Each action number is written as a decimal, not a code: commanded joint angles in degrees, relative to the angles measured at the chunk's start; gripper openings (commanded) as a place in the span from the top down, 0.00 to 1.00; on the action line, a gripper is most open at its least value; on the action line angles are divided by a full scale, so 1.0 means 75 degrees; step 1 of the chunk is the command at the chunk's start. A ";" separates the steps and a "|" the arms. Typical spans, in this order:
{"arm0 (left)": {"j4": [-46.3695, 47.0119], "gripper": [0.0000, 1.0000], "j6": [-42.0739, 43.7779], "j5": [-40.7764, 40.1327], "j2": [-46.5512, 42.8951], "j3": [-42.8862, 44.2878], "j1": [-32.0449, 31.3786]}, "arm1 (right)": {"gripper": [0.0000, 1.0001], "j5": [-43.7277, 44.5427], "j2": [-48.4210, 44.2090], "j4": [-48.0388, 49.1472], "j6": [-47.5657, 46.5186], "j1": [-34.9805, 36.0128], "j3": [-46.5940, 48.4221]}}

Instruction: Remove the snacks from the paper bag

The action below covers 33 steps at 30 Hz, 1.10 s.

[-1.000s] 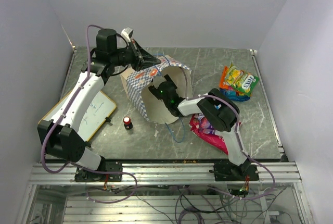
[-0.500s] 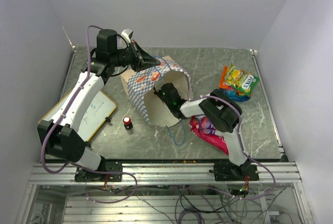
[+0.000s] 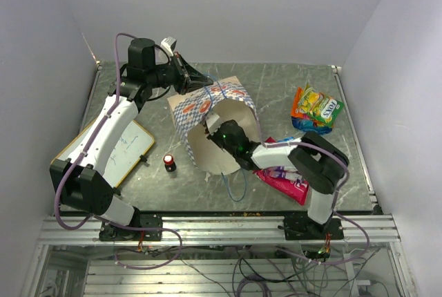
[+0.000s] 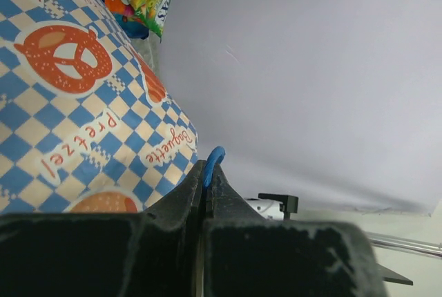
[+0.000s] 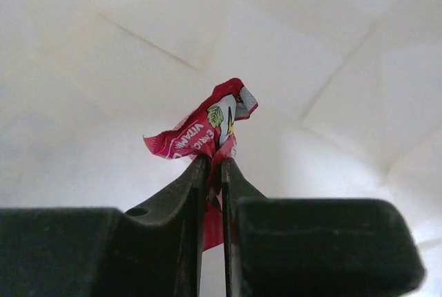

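The paper bag [image 3: 200, 107] lies on its side just toward 11 o'clock from the middle of the table [image 3: 276, 83], with its mouth opening toward 5 o'clock. The left gripper [image 3: 192, 81] is at the bag's far upper edge. Its wrist view shows the jaws pressed together on the blue cord handle [image 4: 214, 162], which holds the mouth up. The right gripper [image 3: 219, 131] is inside the mouth, and its wrist view shows the jaws clamped on a crumpled corner of a red packet [image 5: 207, 135] against the pale inner wall.

The step in hand looks like drawing this packet out. The grip is only on a twisted edge, so a smooth pull straight back toward 5 o'clock along the bag's axis seems safest. A jerk could tear the foil free. The packet should stay off the paper wall so the bag is not dragged along. The left arm should hold the cord taut and high so the opening does not sag onto the right wrist.

Counted by size:
- 1 bag.
- 1 whiteboard [image 3: 128, 146] at 9 o'clock.
- 1 snack pile [image 3: 316, 109] at 2 o'clock showing orange, green and blue. I cannot tell whether it holds 2 or 3 packets.
- 1 pink packet [image 3: 284, 181] at 4 o'clock, partly under the right arm.
- 1 red packet in the jaws.
- 1 small bottle [image 3: 168, 162] at 8 o'clock.
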 commanded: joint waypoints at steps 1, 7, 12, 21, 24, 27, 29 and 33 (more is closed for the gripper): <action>0.0569 0.93 -0.0213 0.0017 -0.0226 -0.0070 -0.0020 | 0.94 0.0008 -0.1039 -0.0336 0.0147 0.0465 -0.0579; 0.1310 0.93 -0.0655 0.0051 -0.0355 -0.0458 -0.0020 | 0.99 -0.0214 -0.2802 -0.1485 0.0188 0.0802 -0.1356; 0.2279 0.93 -0.1344 0.0100 -0.0255 -0.0598 -0.0020 | 1.00 -0.0277 -0.4441 -0.2469 0.0014 0.0831 -0.1759; 0.2532 0.93 -0.1838 -0.0237 0.0017 0.0309 -0.0343 | 1.00 -0.0009 -0.6499 -0.3888 -0.0480 0.0839 -0.1274; 0.2506 0.93 -0.2014 -0.0392 0.0083 0.0382 -0.0528 | 1.00 0.0120 -0.6547 -0.4093 -0.0670 0.0846 -0.0802; 0.2793 0.93 -0.2326 -0.0548 0.0068 0.0249 -0.0543 | 1.00 0.0306 -0.6444 -0.4136 -0.0860 0.0839 -0.0331; 0.2862 0.93 -0.2379 -0.0639 0.0168 0.0365 -0.0462 | 1.00 0.0349 -0.6404 -0.4105 -0.1025 0.0832 -0.0078; 0.2160 0.93 -0.1932 -0.0780 0.0634 0.1306 -0.0103 | 1.00 0.0860 -0.6454 -0.3969 -0.1200 0.0779 0.0259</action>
